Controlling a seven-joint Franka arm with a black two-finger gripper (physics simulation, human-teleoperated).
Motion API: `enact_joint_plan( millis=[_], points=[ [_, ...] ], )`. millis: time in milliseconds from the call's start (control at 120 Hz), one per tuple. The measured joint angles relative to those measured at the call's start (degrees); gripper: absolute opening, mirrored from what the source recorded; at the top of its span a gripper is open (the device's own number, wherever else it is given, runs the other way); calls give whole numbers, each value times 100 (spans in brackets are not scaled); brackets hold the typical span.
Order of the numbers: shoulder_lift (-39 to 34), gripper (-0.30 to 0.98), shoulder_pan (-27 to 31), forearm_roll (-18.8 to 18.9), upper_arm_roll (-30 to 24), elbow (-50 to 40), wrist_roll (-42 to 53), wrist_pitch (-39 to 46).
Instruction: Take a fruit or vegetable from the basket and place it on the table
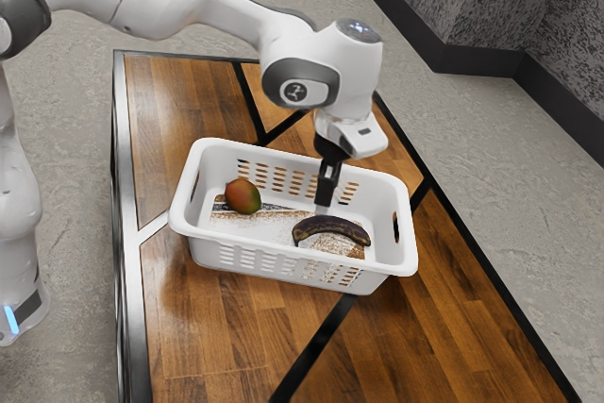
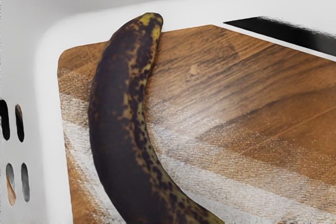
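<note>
Pick stage, pre-grasp. Gripper (image 1: 323,209) is pointing down over the basket (image 1: 188,179), by the banana (image 1: 330,225). Jaws: can't tell whether open or closed. No contact with the banana visible, and no fruit lifted. Basket sits upright on the table (image 1: 264,327), nearer the table edge at the exterior view's left than the one at its right.

Two candidates, both inside the basket. Dark, spotted banana lies curved at the basket's end toward the exterior view's right; in the wrist view one tip reaches close to a basket corner. Mango (image 1: 243,196), red and green, lies well apart from it, toward the other end. Banana is the likely target, being right by the gripper.

Next: line up across the banana's middle, jaws apart and turned to straddle its narrow width, lower until they flank it, then close. Corner end is a poor grab point, since the basket could block the descent. Grip too near one tip and the banana may swing or slip. After that, straight lift past the rim, carry out, set down on bare table. Placing not done.
</note>
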Motion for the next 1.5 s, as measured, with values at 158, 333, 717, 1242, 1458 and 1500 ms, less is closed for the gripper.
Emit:
enact_joint_plan(
  millis=[158,333,717,1242,1458,1500],
  points=[
    [13,68,-16,3,14,-124,75,154],
    [68,68,-24,7,-1,-233,139,367],
    [91,68,-25,11,39,-492,239,735],
    [396,68,-23,18,118,-514,365,1109],
    [498,68,-49,18,111,-514,394,1279],
    [517,68,-53,18,111,-514,398,1301]
  ],
)
